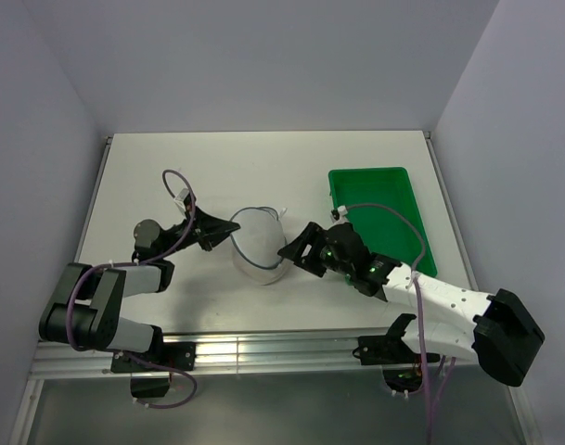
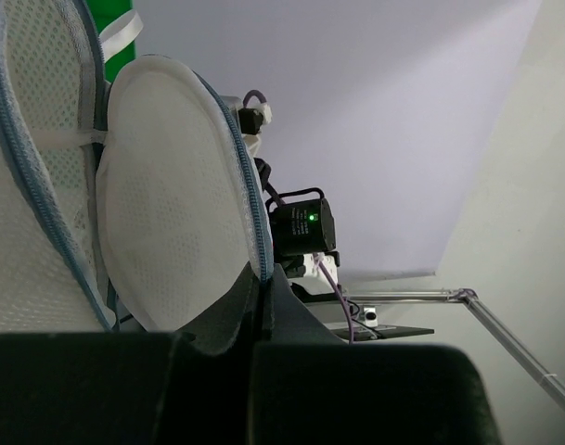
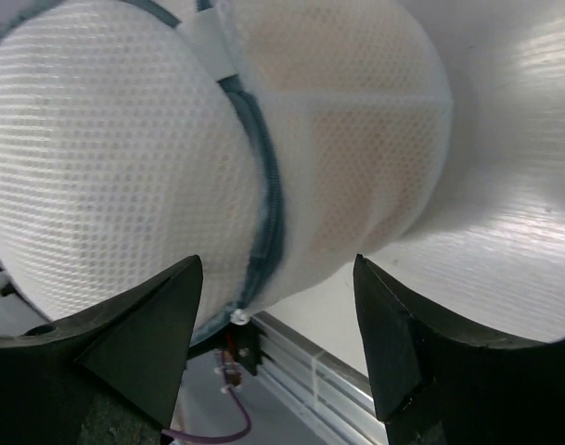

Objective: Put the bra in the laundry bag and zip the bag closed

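The laundry bag, a round white mesh pouch with a blue-grey zipper rim, stands on the table between the two arms. My left gripper is shut on its left rim; in the left wrist view the gripper pinches the zipper edge. My right gripper is open at the bag's right side. In the right wrist view the gripper faces the bag, its jaws wide apart and holding nothing. The peach bra shows through the mesh, inside the bag. The zipper seam ends at a small white pull.
A green rectangular tray lies at the right, just behind my right arm. A strip of it shows in the left wrist view. The table's near edge with its metal rail runs just in front of the bag.
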You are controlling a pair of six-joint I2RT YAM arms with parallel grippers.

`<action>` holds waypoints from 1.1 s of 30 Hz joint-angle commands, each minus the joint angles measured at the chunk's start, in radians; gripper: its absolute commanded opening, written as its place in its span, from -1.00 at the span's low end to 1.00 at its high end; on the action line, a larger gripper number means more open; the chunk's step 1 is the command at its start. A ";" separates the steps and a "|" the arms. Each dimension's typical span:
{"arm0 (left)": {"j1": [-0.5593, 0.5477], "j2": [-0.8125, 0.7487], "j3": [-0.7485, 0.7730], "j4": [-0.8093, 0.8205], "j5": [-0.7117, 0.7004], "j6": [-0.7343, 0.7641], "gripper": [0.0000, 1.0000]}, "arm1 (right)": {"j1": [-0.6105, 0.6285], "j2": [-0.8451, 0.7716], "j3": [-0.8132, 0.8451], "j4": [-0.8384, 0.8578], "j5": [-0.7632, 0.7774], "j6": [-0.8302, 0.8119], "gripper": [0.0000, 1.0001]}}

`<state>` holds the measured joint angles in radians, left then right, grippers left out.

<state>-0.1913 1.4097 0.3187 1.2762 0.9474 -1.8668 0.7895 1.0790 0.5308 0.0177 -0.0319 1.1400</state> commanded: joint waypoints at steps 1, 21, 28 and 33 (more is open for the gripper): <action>0.003 0.005 -0.010 0.589 0.001 0.031 -1.00 | -0.003 -0.011 -0.046 0.186 -0.028 0.082 0.47; -0.011 -0.006 -0.040 0.589 -0.016 0.012 -1.00 | 0.031 0.059 -0.160 0.576 0.053 0.250 -0.19; -0.010 0.012 -0.033 0.585 0.008 0.020 -1.00 | 0.033 0.055 -0.163 0.573 0.061 0.248 -0.71; 0.001 -0.057 0.022 0.228 0.074 0.262 -0.73 | 0.034 -0.011 -0.147 0.454 0.099 0.218 -1.00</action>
<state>-0.1928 1.4132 0.2905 1.2758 0.9527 -1.7939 0.8139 1.1259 0.3542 0.4850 0.0193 1.3739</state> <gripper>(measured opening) 0.082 0.033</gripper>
